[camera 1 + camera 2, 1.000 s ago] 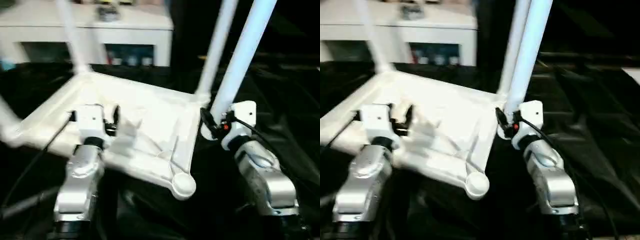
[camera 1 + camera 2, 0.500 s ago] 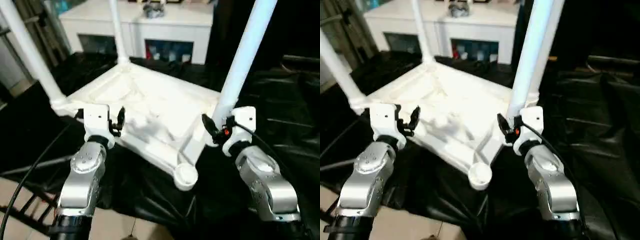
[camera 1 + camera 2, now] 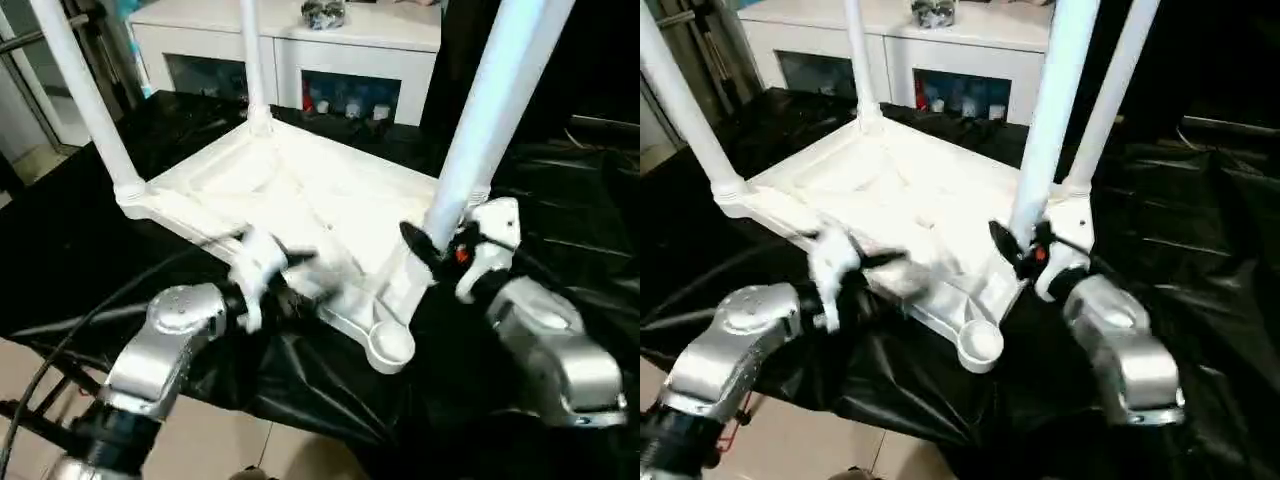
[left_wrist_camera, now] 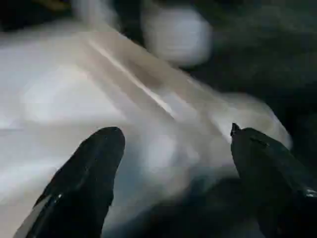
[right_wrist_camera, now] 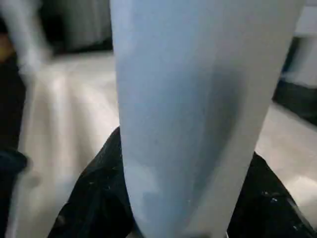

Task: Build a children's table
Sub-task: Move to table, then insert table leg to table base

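Jaws clamp a white leg point(image 3: 490, 120) in our right gripper point(image 3: 437, 248); our left gripper point(image 4: 171, 168) gapes over the upturned tabletop point(image 3: 300, 195). We judge this plastic light, stiff, slippery: grasp legs low.

The scene is seen by the two head views from above, forward and down over the silver forearms, from places slightly apart, so the same upturned tabletop point(image 3: 300, 200), its legs and the black-draped work table point(image 3: 560, 200) are shared by both. The tabletop's underside is looked at very closely by the left wrist view, along the left gripper point(image 4: 173, 163) and its two black fingers point(image 4: 84, 183). A leg point(image 5: 198, 109) is faced at close range by the right wrist view, between the right gripper point(image 5: 193, 198) fingers.
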### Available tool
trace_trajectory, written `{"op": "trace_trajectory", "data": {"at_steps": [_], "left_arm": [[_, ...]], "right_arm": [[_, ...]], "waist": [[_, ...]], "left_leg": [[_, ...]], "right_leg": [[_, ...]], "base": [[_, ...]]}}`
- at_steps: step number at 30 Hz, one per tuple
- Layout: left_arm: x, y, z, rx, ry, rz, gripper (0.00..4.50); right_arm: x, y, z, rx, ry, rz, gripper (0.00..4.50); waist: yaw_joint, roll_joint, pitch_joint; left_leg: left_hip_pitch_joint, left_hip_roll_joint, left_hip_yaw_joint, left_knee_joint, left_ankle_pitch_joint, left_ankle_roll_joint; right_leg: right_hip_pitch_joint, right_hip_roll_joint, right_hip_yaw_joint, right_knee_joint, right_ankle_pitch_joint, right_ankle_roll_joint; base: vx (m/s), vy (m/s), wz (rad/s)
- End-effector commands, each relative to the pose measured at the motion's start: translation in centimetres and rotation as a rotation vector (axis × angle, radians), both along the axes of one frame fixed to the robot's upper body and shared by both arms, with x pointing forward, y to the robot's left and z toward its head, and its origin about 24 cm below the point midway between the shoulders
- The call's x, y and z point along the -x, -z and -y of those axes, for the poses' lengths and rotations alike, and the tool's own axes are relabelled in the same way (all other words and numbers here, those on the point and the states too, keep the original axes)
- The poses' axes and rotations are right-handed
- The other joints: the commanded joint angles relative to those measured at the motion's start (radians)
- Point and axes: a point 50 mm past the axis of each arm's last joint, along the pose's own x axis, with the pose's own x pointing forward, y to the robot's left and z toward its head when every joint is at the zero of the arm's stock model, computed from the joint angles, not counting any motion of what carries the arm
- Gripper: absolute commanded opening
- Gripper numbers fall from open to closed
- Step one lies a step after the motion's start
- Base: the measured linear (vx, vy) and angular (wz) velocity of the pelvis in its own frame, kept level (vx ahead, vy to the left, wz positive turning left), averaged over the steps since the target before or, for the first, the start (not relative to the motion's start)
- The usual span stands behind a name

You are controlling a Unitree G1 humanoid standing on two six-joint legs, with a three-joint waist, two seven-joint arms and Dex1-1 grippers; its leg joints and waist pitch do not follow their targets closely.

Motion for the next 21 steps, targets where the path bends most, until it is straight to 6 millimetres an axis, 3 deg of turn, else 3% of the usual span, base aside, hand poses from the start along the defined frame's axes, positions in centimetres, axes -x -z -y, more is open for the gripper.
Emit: {"op": "trace_trajectory", "data": {"at_steps": [1,2,4,5,6,7,8,10,13,14,15,16,18,19,20,21], "left_arm": [[-0.3,0.2,-0.3,-0.096,0.111,-0.024,3.48],[-1.2,0.3,-0.2,-0.152,0.142,0.002,3.51],[-1.8,0.4,-0.2,-0.186,0.155,0.028,3.28],[-2.2,0.5,-0.1,-0.205,0.166,0.037,3.12],[-2.3,0.5,0.0,-0.214,0.173,0.040,3.04],[-2.6,0.6,0.1,-0.224,0.186,0.042,3.03],[-2.9,0.6,0.3,-0.231,0.195,0.053,2.98],[-3.4,0.5,0.6,-0.230,0.208,0.065,2.60],[-4.2,0.4,1.1,-0.263,0.272,0.067,2.61],[-4.2,0.4,1.1,-0.263,0.272,0.067,2.30],[-4.4,0.5,1.2,-0.275,0.290,0.066,2.16],[-4.6,0.5,1.3,-0.296,0.308,0.063,2.16],[-4.7,0.6,1.3,-0.307,0.317,0.062,2.10],[-4.9,0.6,1.3,-0.323,0.324,0.061,2.10],[-5.1,0.6,1.4,-0.336,0.332,0.059,2.01],[-5.1,0.6,1.4,-0.338,0.333,0.058,1.85]], "right_arm": [[0.5,-0.2,0.2,0.005,-0.090,-0.028,1.91],[0.9,-0.3,0.5,0.023,-0.121,-0.038,1.91],[1.0,-0.4,0.6,0.034,-0.132,-0.042,1.91],[1.2,-0.3,0.6,0.040,-0.142,-0.043,1.91],[1.3,-0.3,0.6,0.043,-0.149,-0.044,1.91],[1.4,-0.3,0.7,0.047,-0.152,-0.044,1.91],[1.5,-0.3,0.7,0.048,-0.152,-0.044,1.91],[1.7,-0.3,0.7,0.046,-0.152,-0.046,1.91],[2.1,-0.2,0.7,0.048,-0.166,-0.058,1.91],[2.1,-0.2,0.7,0.048,-0.166,-0.058,1.91],[2.2,-0.2,0.7,0.049,-0.169,-0.061,1.91],[2.3,-0.1,0.7,0.051,-0.170,-0.061,1.91],[2.3,-0.1,0.7,0.052,-0.170,-0.061,1.91],[2.4,-0.1,0.7,0.052,-0.168,-0.061,1.91],[2.5,-0.1,0.7,0.054,-0.166,-0.061,1.91],[2.5,-0.1,0.8,0.054,-0.166,-0.061,1.91]], "waist": [[-0.005,0.011,-0.061],[-0.004,0.015,-0.062],[-0.005,0.006,-0.065],[-0.006,0.011,-0.066],[-0.006,0.009,-0.068],[-0.006,0.018,-0.069],[-0.009,0.019,-0.068],[-0.010,0.012,-0.068],[-0.008,0.026,-0.069],[-0.007,0.018,-0.069],[-0.006,0.019,-0.069],[-0.006,0.031,-0.069],[-0.005,0.025,-0.070],[-0.006,0.031,-0.070],[-0.008,0.028,-0.072],[-0.007,0.039,-0.072]], "left_leg": [[0.022,0.087,-0.040,-0.074,-0.084,0.026],[0.017,0.088,-0.041,-0.072,-0.073,0.030],[0.016,0.086,-0.039,-0.069,-0.060,0.039],[0.012,0.088,-0.040,-0.068,-0.052,0.041],[0.013,0.091,-0.041,-0.067,-0.055,0.037],[0.010,0.090,-0.041,-0.066,-0.051,0.038],[0.010,0.090,-0.042,-0.065,-0.055,0.041],[0.011,0.089,-0.040,-0.064,-0.068,0.041],[0.011,0.085,-0.039,-0.060,-0.066,0.044],[0.010,0.087,-0.039,-0.060,-0.066,0.046],[0.008,0.088,-0.040,-0.061,-0.057,0.048],[0.007,0.085,-0.040,-0.058,-0.049,0.055],[0.006,0.085,-0.039,-0.058,-0.056,0.054],[0.007,0.086,-0.039,-0.059,-0.060,0.054],[0.005,0.088,-0.042,-0.059,-0.055,0.053],[0.005,0.087,-0.042,-0.057,-0.049,0.056]], "right_leg": [[0.037,-0.144,0.066,-0.080,-0.082,-0.103],[0.042,-0.147,0.066,-0.080,-0.053,-0.111],[0.046,-0.146,0.064,-0.081,-0.017,-0.123],[0.049,-0.148,0.062,-0.081,0.003,-0.131],[0.050,-0.151,0.062,-0.075,0.015,-0.140],[0.052,-0.153,0.062,-0.072,0.029,-0.153],[0.052,-0.153,0.061,-0.076,0.031,-0.159],[0.056,-0.155,0.063,-0.078,0.015,-0.171],[0.055,-0.151,0.063,-0.084,-0.020,-0.169],[0.059,-0.152,0.064,-0.083,-0.028,-0.165],[0.059,-0.153,0.063,-0.080,-0.019,-0.170],[0.056,-0.151,0.063,-0.083,-0.019,-0.167],[0.059,-0.151,0.063,-0.085,-0.035,-0.161],[0.056,-0.150,0.061,-0.087,-0.036,-0.164],[0.061,-0.152,0.061,-0.080,-0.018,-0.171],[0.058,-0.153,0.061,-0.082,-0.012,-0.172]], "base": [[0.000,0.000,0.00],[0.000,0.000,0.00],[0.000,0.000,0.00],[0.000,0.000,0.00],[0.000,0.000,0.00],[0.000,0.000,0.00],[0.000,0.000,0.00],[0.000,0.000,0.00],[0.000,0.000,0.00],[0.000,0.000,0.00],[0.000,0.000,0.00],[0.000,0.000,0.00],[0.000,0.000,0.00],[0.000,0.000,0.00],[0.000,0.000,0.00],[0.000,0.000,0.00]]}}
